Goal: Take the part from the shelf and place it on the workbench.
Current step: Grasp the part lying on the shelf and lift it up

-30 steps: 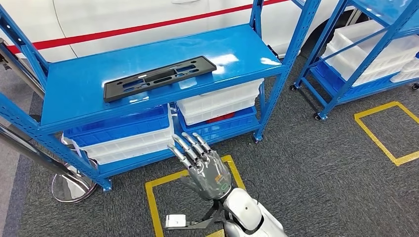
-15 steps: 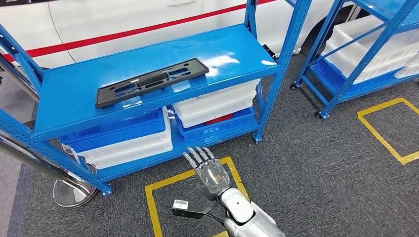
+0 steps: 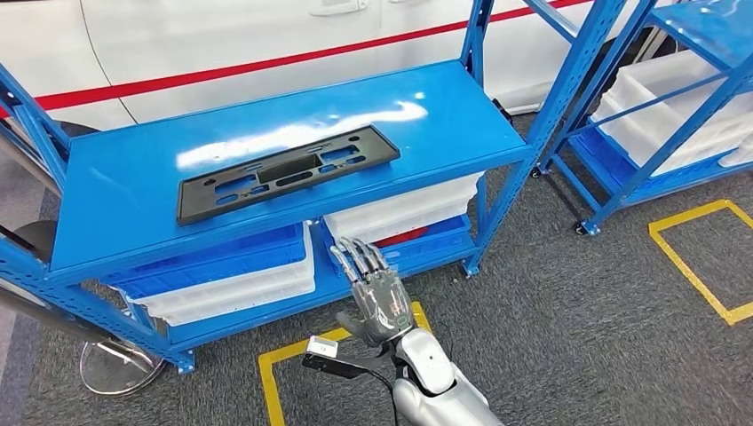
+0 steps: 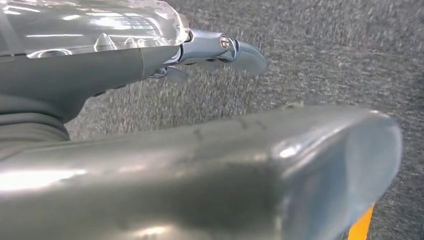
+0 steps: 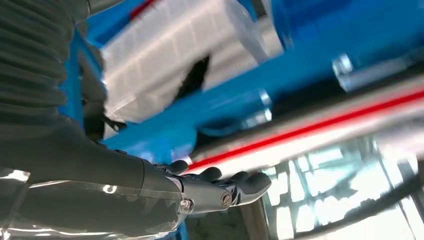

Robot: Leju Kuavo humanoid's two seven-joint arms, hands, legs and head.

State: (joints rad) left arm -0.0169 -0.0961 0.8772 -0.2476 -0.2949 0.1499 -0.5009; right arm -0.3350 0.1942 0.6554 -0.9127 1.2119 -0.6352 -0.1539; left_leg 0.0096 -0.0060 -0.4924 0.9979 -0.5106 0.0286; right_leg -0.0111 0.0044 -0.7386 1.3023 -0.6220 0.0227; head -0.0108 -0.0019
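Your right hand [image 3: 380,300] has come down since a moment ago — fingers spread, holding nothing. The part [image 3: 286,170] lies above and beyond your fingertips, untouched — everything remains.

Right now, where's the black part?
In the head view, the black part lies flat on the blue shelf's top deck, left of centre, above the blue and white bins, beyond the right hand.
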